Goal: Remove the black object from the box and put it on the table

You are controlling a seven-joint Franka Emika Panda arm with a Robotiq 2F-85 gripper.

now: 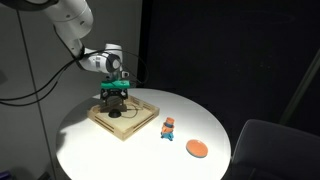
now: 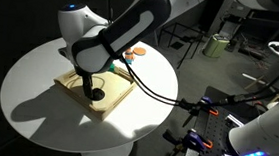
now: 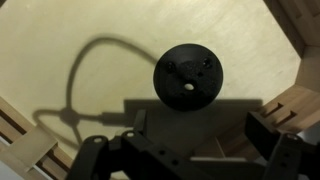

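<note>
While the flat round black object lies inside the shallow light-wood box, the robot gripper hovers just above it, fingers spread, gripping nothing. The box rests on the round white table.

Black object, light-wood box, white table.

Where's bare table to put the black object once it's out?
In an exterior view, the table is bare between the box and its near edge, and behind the toy and disc. Tight between box and toy.
</note>
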